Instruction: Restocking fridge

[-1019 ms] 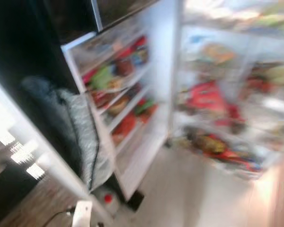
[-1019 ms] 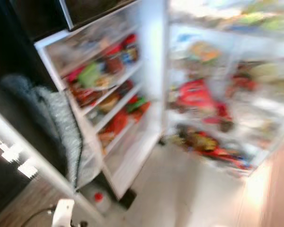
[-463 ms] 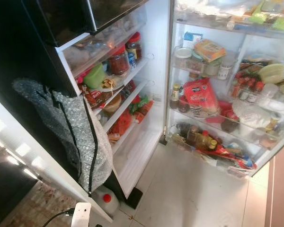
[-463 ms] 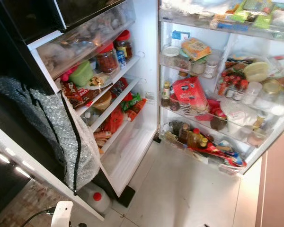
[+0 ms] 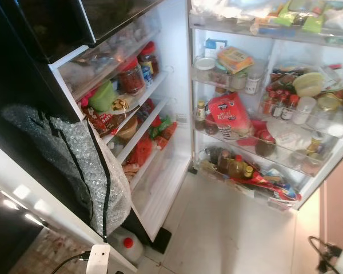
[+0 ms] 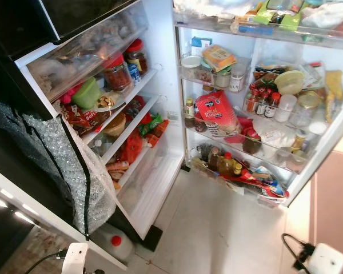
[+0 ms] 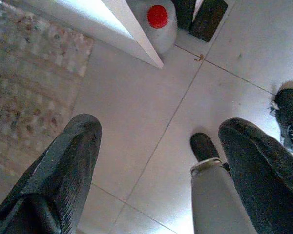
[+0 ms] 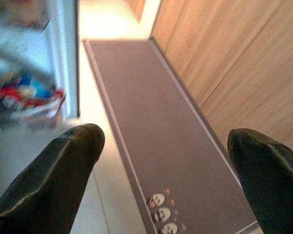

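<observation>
The fridge [image 5: 180,51] stands open before me. Its inner shelves [image 5: 143,117] hold red-lidded jars [image 5: 130,77], a green tub [image 5: 106,96] and packets. The door shelves carry a red bag [image 5: 230,114], a yellow box [image 5: 235,57], small bottles [image 5: 277,103] and, at the bottom, oil bottles [image 5: 234,165]. My left gripper [image 7: 161,129] hangs open over the tiled floor [image 7: 136,107], holding nothing. My right gripper [image 8: 166,136] is open and empty above a grey mat [image 8: 161,122].
Bubble wrap [image 5: 74,165] hangs on the black side of the fridge. A white jug with a red cap [image 5: 126,246] stands on the floor beside the fridge. A wooden cabinet [image 8: 234,63] runs beside the mat. A patterned rug [image 7: 24,83] lies by my left side.
The blur has cleared and the whole view has shifted, so the camera moved. The fridge contents stand as before. A white part of my right arm now shows at the lower right.
</observation>
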Tool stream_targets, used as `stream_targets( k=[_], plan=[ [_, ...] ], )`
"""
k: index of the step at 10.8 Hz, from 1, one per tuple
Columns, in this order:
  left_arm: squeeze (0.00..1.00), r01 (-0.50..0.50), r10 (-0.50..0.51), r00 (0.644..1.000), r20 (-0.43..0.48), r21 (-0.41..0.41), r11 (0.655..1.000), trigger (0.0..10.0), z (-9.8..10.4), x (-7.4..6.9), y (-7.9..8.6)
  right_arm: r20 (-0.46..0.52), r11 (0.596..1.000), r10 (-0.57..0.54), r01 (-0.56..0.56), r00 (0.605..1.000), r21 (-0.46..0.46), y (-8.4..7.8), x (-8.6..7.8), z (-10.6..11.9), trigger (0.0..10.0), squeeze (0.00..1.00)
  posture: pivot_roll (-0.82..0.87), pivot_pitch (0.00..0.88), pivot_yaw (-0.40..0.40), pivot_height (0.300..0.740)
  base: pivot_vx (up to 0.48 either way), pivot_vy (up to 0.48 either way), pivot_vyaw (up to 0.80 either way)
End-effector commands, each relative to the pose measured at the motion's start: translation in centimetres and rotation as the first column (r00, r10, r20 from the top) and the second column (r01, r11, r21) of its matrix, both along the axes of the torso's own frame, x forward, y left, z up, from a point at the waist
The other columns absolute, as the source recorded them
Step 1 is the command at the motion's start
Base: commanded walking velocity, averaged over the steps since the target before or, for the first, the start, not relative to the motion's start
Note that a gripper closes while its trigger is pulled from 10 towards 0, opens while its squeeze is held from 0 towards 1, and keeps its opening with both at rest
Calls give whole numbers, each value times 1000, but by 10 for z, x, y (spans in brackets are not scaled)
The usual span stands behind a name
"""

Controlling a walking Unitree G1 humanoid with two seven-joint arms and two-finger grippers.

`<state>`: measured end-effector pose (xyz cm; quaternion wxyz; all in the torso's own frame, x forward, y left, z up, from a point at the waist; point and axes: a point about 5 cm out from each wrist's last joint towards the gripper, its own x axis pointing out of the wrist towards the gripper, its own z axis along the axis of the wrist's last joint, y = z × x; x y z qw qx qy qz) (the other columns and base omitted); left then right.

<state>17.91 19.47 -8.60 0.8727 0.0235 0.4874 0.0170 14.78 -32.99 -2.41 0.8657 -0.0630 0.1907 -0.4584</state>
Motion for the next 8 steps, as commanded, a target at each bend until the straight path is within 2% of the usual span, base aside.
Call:
stream_targets(
  k=[1, 3, 5, 6, 7, 8],
  plan=[
    [0, 11, -11, 1000, -13, 28, 1000, 10000, 0, -3, 9, 29, 1000, -22, 22, 999, -13, -1, 0, 3, 10000, 0, -378, 0, 179, 740, 0, 0, 0],
    [0, 28, -28, 999, -16, 37, 999, 10000, 0, -4, 10, 108, 985, -21, 39, 994, -165, -3, 15, 29, 10000, 0, -395, 0, 193, 740, 0, 0, 0],
    [0, 13, -13, 1000, -4, 34, 999, 10000, -1, -4, 7, 210, 964, 172, -121, 962, -237, 20, 42, 55, 10000, 0, -376, 0, 160, 740, 0, 0, 0],
    [0, -16, 16, 1000, -5, 30, 999, 10000, -2, -9, 9, 224, 950, 234, -174, 946, -259, 26, 49, 62, 10000, 0, -361, 0, 144, 740, 0, 0, 0],
    [0, -94, 95, 995, -31, 30, 995, 10000, -8, -26, 17, 213, 919, 336, -270, 918, -288, 32, 61, 74, 10000, 0, -320, 0, 89, 740, 0, 0, 0],
    [0, -131, 133, 990, -45, 34, 991, 10000, -11, -35, 19, 208, 907, 359, -289, 910, -305, 34, 68, 80, 10000, 0, -290, 0, 55, 740, 0, 0, 0]
  ],
)
